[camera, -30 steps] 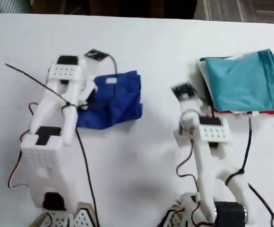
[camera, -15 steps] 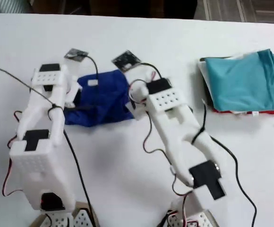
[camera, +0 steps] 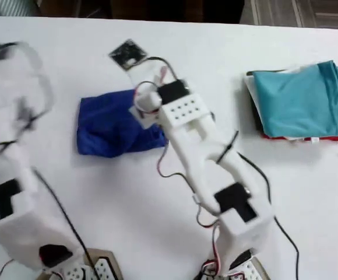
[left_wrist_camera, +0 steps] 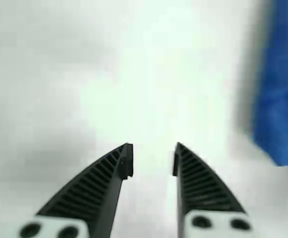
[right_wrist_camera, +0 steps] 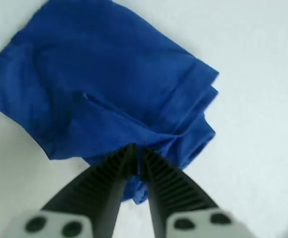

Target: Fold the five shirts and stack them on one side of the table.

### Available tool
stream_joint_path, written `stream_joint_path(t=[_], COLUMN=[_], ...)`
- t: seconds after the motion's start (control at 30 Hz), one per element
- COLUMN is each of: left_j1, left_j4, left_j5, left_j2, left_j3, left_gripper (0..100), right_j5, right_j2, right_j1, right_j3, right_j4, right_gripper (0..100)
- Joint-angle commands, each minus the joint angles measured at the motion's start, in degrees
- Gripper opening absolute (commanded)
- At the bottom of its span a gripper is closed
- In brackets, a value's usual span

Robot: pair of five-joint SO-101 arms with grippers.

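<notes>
On the white worktop (camera: pixel 116 186), the right arm (camera: pixel 198 157) is angled from the near edge across to a crumpled blue shirt (camera: pixel 111 125) at the centre, and the right hand (right_wrist_camera: pixel 138 151) is closed to a sliver on a fold at the shirt's edge. The left hand (left_wrist_camera: pixel 151 158) hangs over bare worktop just beside the shirt, fingers parted with nothing between them. Farther off to the right, well apart from the blue shirt, lies a stack of folded shirts (camera: pixel 309 138) with a teal shirt (camera: pixel 303 96) on top.
</notes>
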Motion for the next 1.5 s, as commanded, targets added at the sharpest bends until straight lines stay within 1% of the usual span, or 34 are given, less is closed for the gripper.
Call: stream_joint_path(t=[0.0, 0.07, 0.13, 0.23, 0.33, 0.5, 0.73, 0.83, 1.07, 1.17, 1.27, 1.47], left_j1=[-13.1, -17.8, -21.1, -24.4, -26.0, -25.7, -21.5, -19.9, -19.2, -19.2, -19.1, -19.2], left_j4=[0.3, 0.2, -0.4, -0.4, -0.4, -0.6, -2.5, -2.5, -2.5, -2.5, -2.6, -4.7], left_j5=[0.7, 0.4, -1.1, -2.1, -2.2, -2.2, -1.8, -1.8, -1.8, -1.8, -1.8, -1.8], left_j2=[-2.2, -1.0, 0.3, 1.4, 1.6, 1.7, 1.7, 1.7, 1.7, 1.7, 1.7, 1.7], left_j3=[-0.4, 1.5, 3.4, 5.5, 6.1, 5.9, 6.3, 6.3, 6.0, 5.9, 5.9, 6.3], left_gripper=[1, 4, 3, 3, 3, 3, 3, 3, 3, 3, 3, 3], right_j5=[-0.4, -0.4, -0.4, -0.4, -0.3, 0.0, 0.1, 0.2, 0.2, 0.2, 0.2, 0.2], right_j2=[5.7, 10.6, 15.8, 24.0, 31.7, 38.0, 38.5, 38.7, 37.9, 34.1, 27.5, 14.7], right_j1=[-3.5, -5.7, -7.7, -9.5, -9.2, -4.5, 1.4, 2.5, 2.9, 3.1, 3.0, 3.3], right_j3=[-9.5, -14.5, -20.0, -27.1, -32.4, -41.3, -53.7, -56.9, -51.9, -48.2, -40.9, -20.1], right_j4=[0.2, 0.2, 0.3, 0.2, 1.9, 13.5, 29.2, 32.8, 32.9, 32.9, 32.9, 32.8], right_gripper=[2.0, 2.0, 2.0, 2.0, 2.0, 2.0, 2.0, 2.0, 2.0, 2.0, 2.0, 2.0])
